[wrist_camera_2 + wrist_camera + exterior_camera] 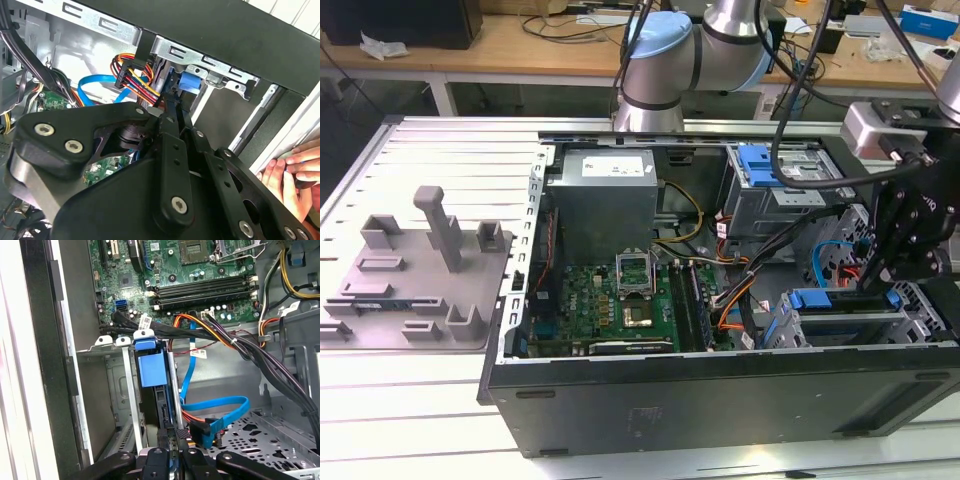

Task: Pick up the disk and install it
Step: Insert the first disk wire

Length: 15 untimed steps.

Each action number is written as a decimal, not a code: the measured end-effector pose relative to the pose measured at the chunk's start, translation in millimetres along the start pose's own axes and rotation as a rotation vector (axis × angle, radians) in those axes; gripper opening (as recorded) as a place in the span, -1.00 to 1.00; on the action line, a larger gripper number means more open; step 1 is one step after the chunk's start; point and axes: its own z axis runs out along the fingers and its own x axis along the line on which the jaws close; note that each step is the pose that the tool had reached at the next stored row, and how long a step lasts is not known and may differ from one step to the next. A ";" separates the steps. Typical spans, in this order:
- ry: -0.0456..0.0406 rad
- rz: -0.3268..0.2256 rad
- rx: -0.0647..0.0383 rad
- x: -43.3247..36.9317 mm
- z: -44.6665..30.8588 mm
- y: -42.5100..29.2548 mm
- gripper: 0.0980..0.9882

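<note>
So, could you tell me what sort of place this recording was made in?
Most likely a robotics lab or workshop. An open computer case with its motherboard bare lies on a ribbed metal table, the robot arm stands behind it, and wooden benches strewn with cables line the back.

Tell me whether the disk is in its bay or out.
In, standing on edge. In the first wrist view the disk sits between the bay's metal rails, with the gripper at its end.
</note>
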 end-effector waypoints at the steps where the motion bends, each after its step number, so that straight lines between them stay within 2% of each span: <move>1: 0.0000 0.000 0.000 0.0 0.3 0.0 -0.84; 15: -0.0002 -0.031 0.002 -0.3 7.0 0.1 -0.84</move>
